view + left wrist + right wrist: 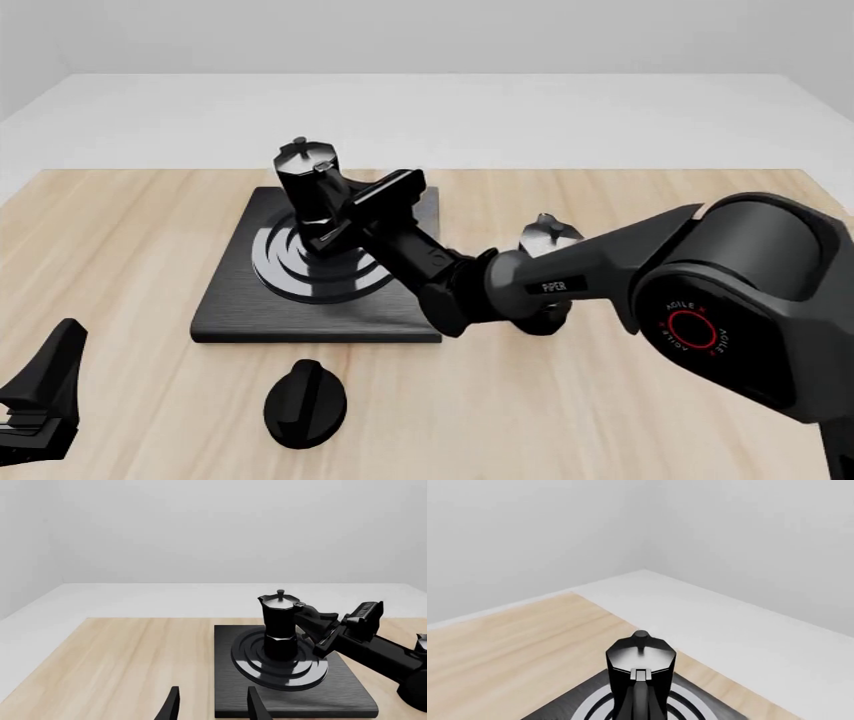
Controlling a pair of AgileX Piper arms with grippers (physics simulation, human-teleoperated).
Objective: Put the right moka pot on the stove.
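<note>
Right gripper [350,222] is clamped on the moka pot [311,190] handle from 4 o'clock, pot upright on the stove [227,305] burner rings for placement; left gripper [210,705] idles, fingers wide.

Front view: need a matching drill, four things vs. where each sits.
Things:
1. moka pot at the right gripper
2. other moka pot
3. oval knob
4. left gripper

Places:
A. on the table, in front of the stove
B. near-left corner, well short of the stove, fingers apart
C. upright on the stove's burner rings
D. on the table right of the stove, partly hidden behind the right arm

Pairs: 1-C, 2-D, 3-A, 4-B
</note>
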